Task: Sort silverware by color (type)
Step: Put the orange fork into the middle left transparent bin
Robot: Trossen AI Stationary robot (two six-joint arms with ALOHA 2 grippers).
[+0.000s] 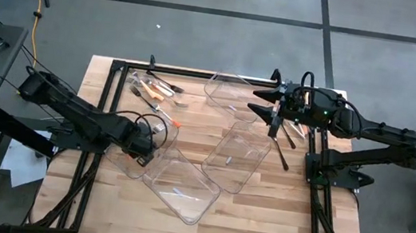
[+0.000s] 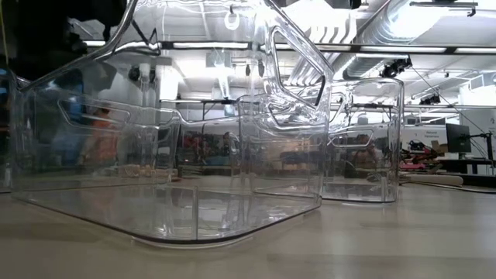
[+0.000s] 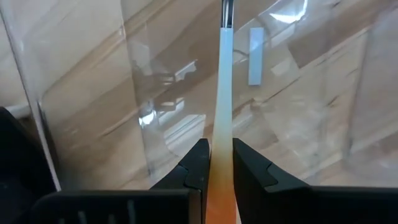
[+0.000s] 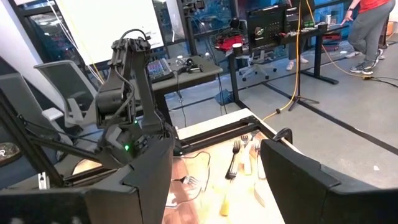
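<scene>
My left gripper (image 1: 146, 147) is over a clear bin (image 1: 132, 153) left of the table's middle, shut on one utensil (image 3: 222, 93). The utensil's handle looks white farther out and orange at the fingers, with a metal neck (image 3: 227, 12) beyond. A pile of silverware (image 1: 157, 90) with orange and white handles lies flat near the far left corner. Dark pieces (image 1: 286, 136) lie on the wood near the right arm. My right gripper (image 1: 263, 103) hovers open above the far right part of the table, beside another clear bin (image 1: 234, 92). The right wrist view shows its fingers wide apart (image 4: 214, 158), touching nothing. My left gripper pinches the utensil's handle (image 3: 221, 146) between its two fingers (image 3: 198, 163). The handle runs straight out along the fingers, metal end leading, toward the bin floor. The fingers point downward into the bin. The head passes out of the picture, so I cannot tell if it touches the bin.
Two more clear bins stand near the middle (image 1: 238, 159) and toward the near edge (image 1: 181, 184); in the low view their walls (image 2: 194, 139) fill the picture. A black frame (image 1: 118, 64) borders the table. Forks (image 4: 239, 155) lie beyond the right gripper. A person's legs (image 4: 367, 31) show far off.
</scene>
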